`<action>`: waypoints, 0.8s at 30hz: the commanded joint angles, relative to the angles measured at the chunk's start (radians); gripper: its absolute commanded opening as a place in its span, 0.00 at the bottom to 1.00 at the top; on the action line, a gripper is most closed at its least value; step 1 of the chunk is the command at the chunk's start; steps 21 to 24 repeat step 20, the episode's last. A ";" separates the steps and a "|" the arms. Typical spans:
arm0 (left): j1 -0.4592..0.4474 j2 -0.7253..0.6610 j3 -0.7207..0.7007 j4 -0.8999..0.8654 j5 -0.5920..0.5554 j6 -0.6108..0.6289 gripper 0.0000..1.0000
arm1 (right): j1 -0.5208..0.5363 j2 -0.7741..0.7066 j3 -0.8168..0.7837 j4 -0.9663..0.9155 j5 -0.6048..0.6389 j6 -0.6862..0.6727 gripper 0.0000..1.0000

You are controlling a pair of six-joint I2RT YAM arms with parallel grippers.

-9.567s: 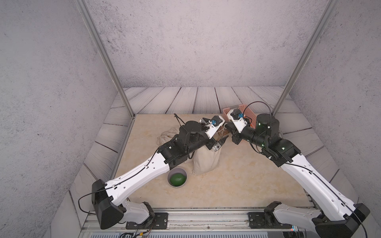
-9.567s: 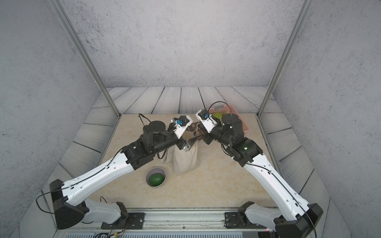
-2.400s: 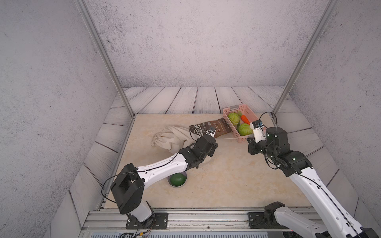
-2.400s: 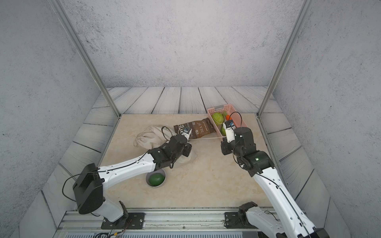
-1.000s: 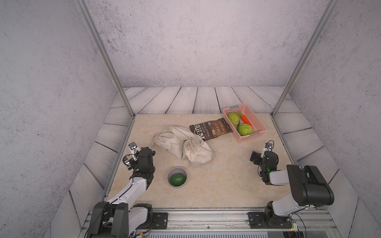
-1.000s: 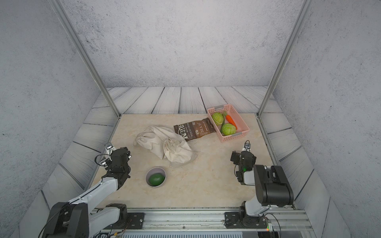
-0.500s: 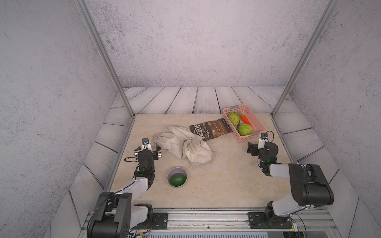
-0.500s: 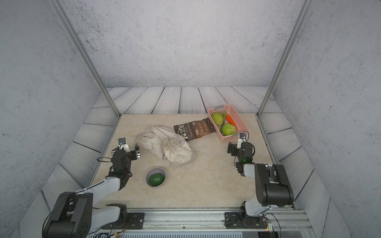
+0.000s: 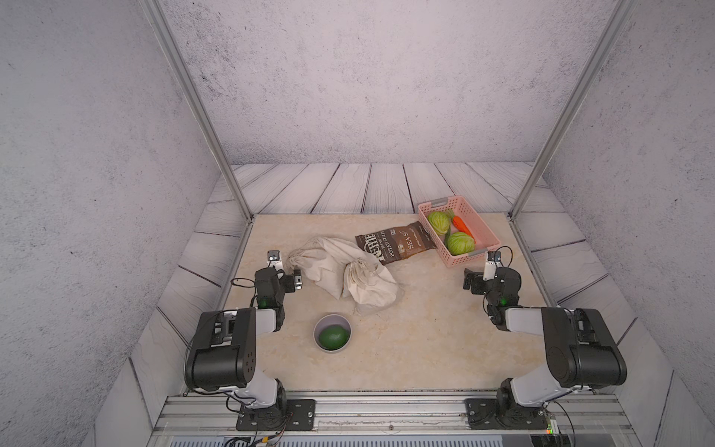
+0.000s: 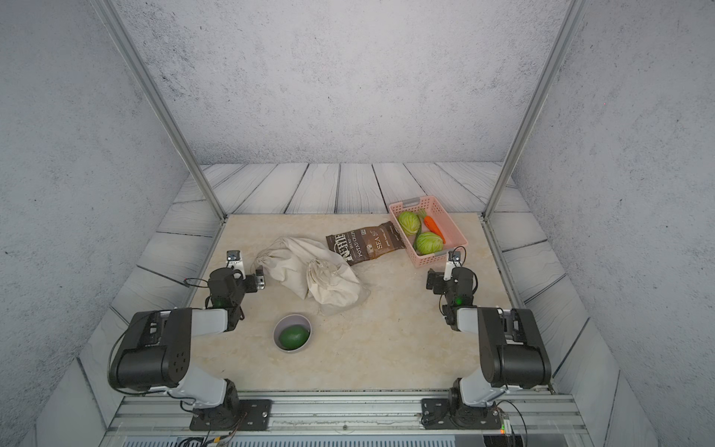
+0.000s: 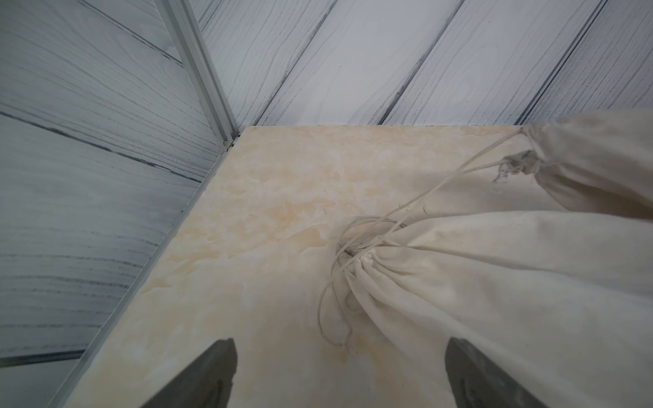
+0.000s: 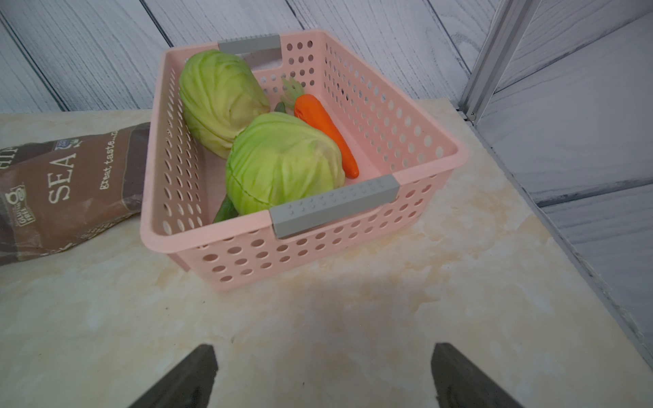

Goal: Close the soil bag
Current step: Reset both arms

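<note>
The soil bag (image 9: pixel 371 287) (image 10: pixel 336 288), a cream cloth drawstring sack, lies on its side at mid-table with its mouth gathered tight. A second cream sack (image 9: pixel 319 257) lies against its left side. That sack's cinched mouth and loose cord (image 11: pixel 353 256) show in the left wrist view. My left gripper (image 9: pixel 285 268) (image 10: pixel 247 269) (image 11: pixel 341 344) stands open just left of that mouth, holding nothing. My right gripper (image 9: pixel 481 269) (image 10: pixel 443 269) (image 12: pixel 325 348) is open and empty over bare table, just in front of the pink basket.
A pink basket (image 9: pixel 479 232) (image 12: pixel 318 254) with two cabbages and a carrot stands at the back right. A brown chip bag (image 9: pixel 394 244) lies beside it. A grey bowl (image 9: pixel 332 350) with a green fruit sits at the front. Both arms are folded near their bases.
Since one second ago both folded arms have turned their grippers a little toward the back and inward. The jaws stayed open. The sacks have not moved.
</note>
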 commanded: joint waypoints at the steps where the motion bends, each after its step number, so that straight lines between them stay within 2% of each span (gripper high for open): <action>1: -0.002 -0.010 -0.007 -0.027 0.055 -0.012 0.98 | 0.006 -0.008 -0.006 -0.004 -0.004 -0.007 0.99; 24: -0.004 -0.018 0.001 -0.056 0.055 -0.011 0.99 | 0.007 -0.010 -0.002 -0.012 -0.003 -0.004 0.99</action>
